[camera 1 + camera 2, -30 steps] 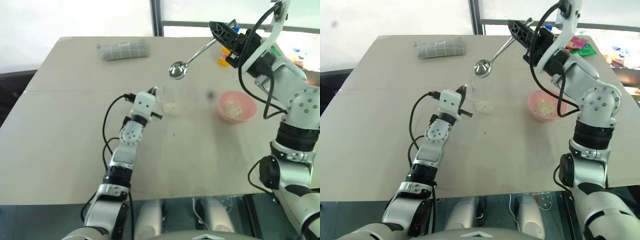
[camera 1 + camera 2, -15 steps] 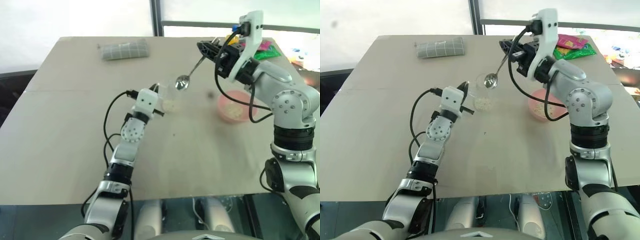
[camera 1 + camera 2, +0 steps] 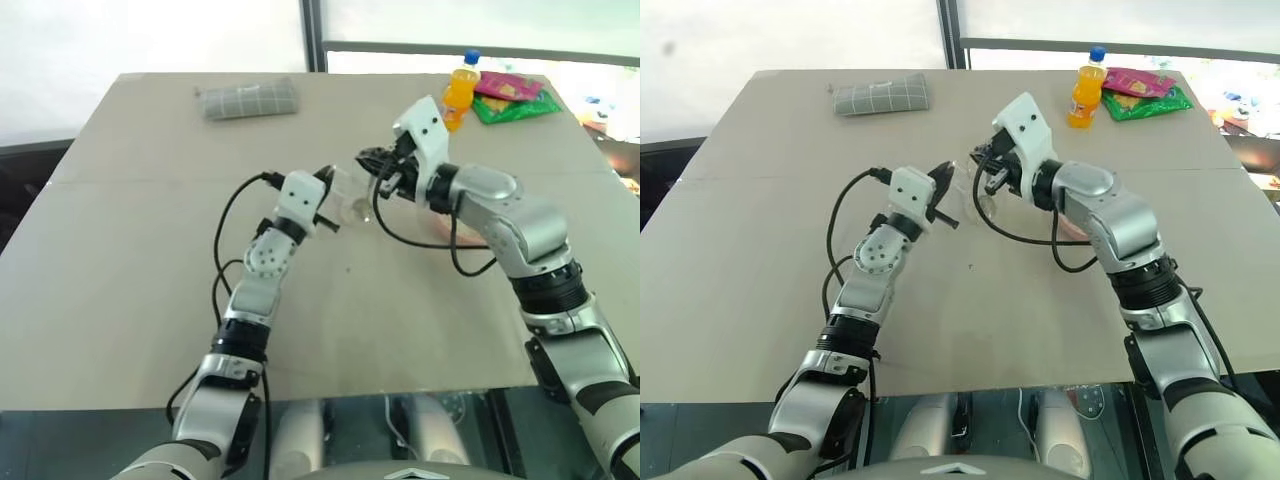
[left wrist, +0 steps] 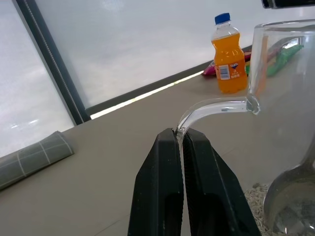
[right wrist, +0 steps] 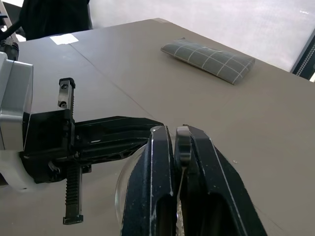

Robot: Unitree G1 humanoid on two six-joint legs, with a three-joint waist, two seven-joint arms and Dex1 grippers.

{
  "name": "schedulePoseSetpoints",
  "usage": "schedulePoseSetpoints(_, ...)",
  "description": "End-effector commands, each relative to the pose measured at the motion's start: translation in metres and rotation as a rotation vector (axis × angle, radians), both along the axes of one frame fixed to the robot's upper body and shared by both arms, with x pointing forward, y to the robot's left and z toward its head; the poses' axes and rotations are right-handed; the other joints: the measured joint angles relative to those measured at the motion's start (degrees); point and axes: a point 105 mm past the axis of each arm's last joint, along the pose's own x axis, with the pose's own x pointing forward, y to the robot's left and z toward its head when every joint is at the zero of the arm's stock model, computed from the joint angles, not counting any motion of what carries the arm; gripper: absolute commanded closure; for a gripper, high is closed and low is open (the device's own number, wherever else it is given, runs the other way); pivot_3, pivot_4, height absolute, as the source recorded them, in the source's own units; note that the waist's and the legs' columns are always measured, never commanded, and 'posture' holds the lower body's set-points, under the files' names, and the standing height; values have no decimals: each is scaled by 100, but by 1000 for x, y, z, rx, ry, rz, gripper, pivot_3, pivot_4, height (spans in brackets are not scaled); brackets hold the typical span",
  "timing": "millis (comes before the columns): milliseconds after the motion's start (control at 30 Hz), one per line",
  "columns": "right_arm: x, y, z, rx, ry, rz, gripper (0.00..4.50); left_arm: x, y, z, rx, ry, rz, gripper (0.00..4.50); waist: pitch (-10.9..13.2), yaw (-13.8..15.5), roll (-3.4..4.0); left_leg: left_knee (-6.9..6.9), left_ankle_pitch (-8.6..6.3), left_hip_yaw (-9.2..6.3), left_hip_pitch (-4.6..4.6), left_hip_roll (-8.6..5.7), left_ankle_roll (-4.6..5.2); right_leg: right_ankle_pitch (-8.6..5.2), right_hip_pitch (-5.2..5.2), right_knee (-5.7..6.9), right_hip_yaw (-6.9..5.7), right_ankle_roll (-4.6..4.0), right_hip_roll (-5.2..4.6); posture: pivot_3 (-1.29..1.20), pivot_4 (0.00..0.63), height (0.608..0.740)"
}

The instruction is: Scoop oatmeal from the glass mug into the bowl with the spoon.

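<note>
Item, left gripper (image 4: 181, 135): you have it clamped on the curved handle of the glass mug (image 4: 283, 93), holding the mug steady near the middle of the table (image 3: 130, 280). Item, right gripper (image 5: 177, 132): you have it pinched shut on the thin handle of the spoon (image 4: 290, 196), and the spoon's head sits low inside the mug, seen through the glass wall in the left wrist view. Item, oatmeal (image 4: 256, 199): pale flakes lie in the bottom of the mug beside the spoon head; whether the spoon is loaded yet you cannot tell. Item, bowl (image 3: 462, 232): pink, on the table to the right of the mug, mostly hidden behind your right forearm, so its contents cannot be read. Item, bystanders: an orange drink bottle (image 3: 460, 92) and snack packets (image 3: 512, 98) at the far right edge, a folded grey cloth (image 3: 248, 99) at the far left. Status, as a judgement: you are at the dipping stage of a scoop. Outstanding: lift the spoon clear of the rim, carry it level to the bowl, tip it out, and repeat while flakes are left in the mug.
</note>
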Motion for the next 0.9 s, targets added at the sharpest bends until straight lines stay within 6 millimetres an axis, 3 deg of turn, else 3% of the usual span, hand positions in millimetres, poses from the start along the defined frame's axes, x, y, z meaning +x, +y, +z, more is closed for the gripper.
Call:
schedulePoseSetpoints(33, -5, 0, 18, 185, 112, 28, 4500, -3, -3, 22, -27, -76, -26, 4411, 0, 0, 0, 0, 0, -1, 0, 0, 0, 0, 0, 1, 0, 0, 0, 0, 150, 718)
schedulePoseSetpoints(167, 7, -18, 28, 347, 274, -50, 4500, -2, -2, 19, -35, -62, -22, 4411, 0, 24, 0, 2, 1, -2, -2, 1, -1, 0, 1, 3, -3, 0, -1, 0, 150, 718)
schedulePoseSetpoints(500, 28, -73, 22, 654, 583, -268, 4500, 4, -7, 12, -78, -16, -31, 4411, 0, 28, 1, 6, 0, -1, -7, -3, 0, 1, 0, 3, -4, 0, -5, 0, 150, 718)
schedulePoseSetpoints(900, 29, -126, 45, 898, 677, -345, 4500, 11, -21, 9, -75, -18, -74, 4411, 0, 17, 1, 6, -1, -1, -9, -4, 1, 1, 0, 2, -3, 1, -5, 0, 150, 718)
